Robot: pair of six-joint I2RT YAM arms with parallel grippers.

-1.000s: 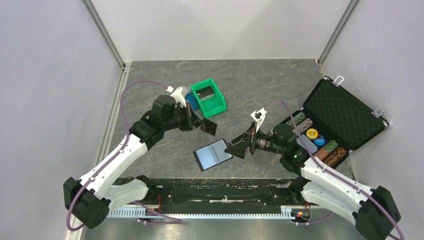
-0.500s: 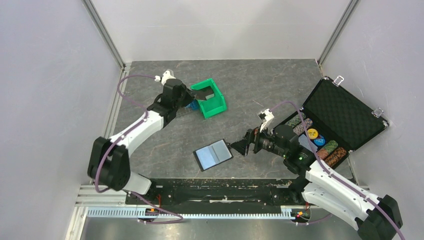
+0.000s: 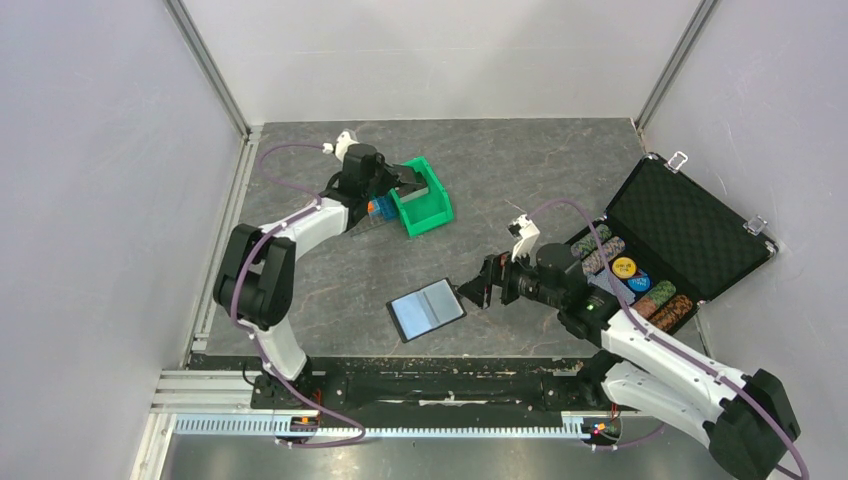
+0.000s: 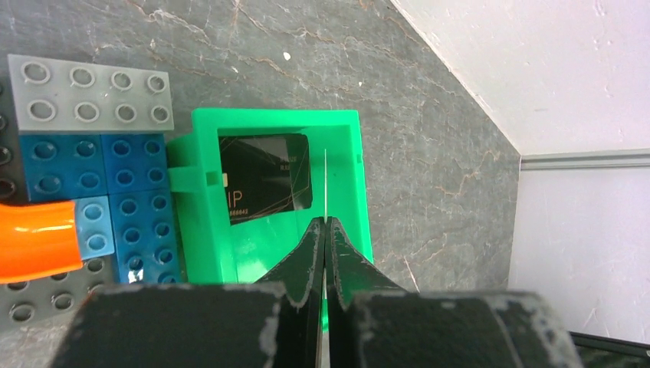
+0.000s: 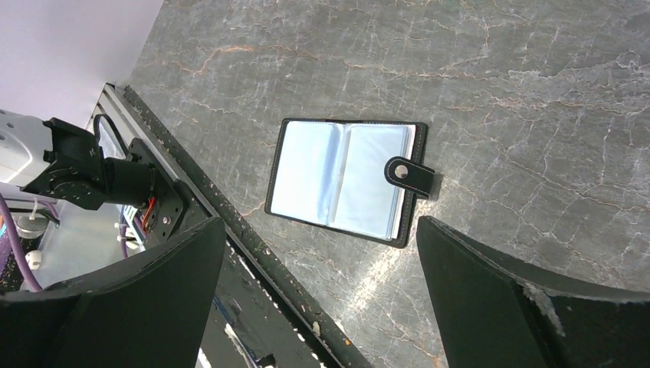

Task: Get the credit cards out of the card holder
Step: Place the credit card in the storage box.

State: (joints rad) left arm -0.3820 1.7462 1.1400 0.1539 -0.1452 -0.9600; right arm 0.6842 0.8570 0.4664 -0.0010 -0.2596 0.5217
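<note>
Credit card (image 4: 264, 176) lying flat in green bin (image 4: 349, 153): pale letters "IP" readable near one edge. A small row of digits runs just beside them, too blurred to read. Another tiny line of print mid-card, unreadable. Poker chips (image 3: 624, 267) in the top view: face markings too small to read.

A robot lab cell: plain white walls (image 3: 450, 60) on aluminium posts (image 3: 205, 65) enclose a grey marbled table (image 3: 520, 170); arms (image 3: 650, 360) bolted to a rail (image 3: 430, 385) at the bottom.
</note>
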